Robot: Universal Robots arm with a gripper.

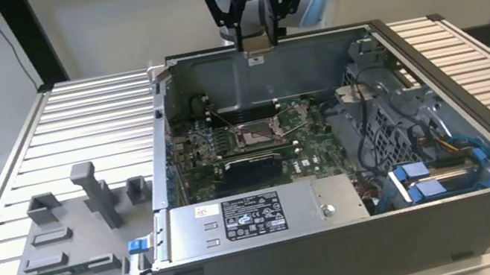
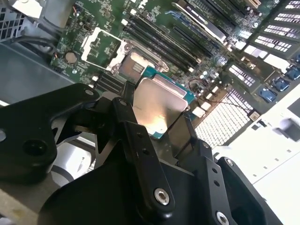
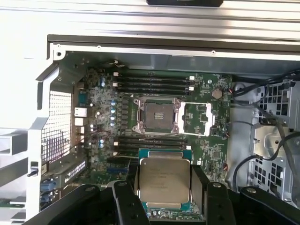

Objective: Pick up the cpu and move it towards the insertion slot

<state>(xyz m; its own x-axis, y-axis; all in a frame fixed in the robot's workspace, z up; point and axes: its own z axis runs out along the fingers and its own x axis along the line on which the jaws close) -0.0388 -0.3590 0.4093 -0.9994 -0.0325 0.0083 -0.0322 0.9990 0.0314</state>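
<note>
My gripper [image 1: 257, 43] hangs over the board in the open computer case [image 1: 481, 103] and is shut on the cpu [image 1: 259, 52]. Both wrist views show the cpu [image 3: 164, 180] [image 2: 157, 105] as a flat silvery square, clamped on two opposite edges by black fingers [image 3: 198, 183] [image 2: 127, 112]. The insertion slot [image 3: 157, 116] [image 2: 133, 63] [image 1: 255, 134] lies on the green board below. Its metal frame is swung open beside it and its brownish centre is bare. The chip hangs apart from the slot, well above the board.
Around the slot are memory slots [image 3: 154, 82], a black block [image 1: 251, 170], a power supply [image 1: 249, 216] and a drive cage with blue parts [image 1: 443, 174]. A grey fixture plate with blocks [image 1: 63, 249] lies on the ribbed table at the exterior view's left.
</note>
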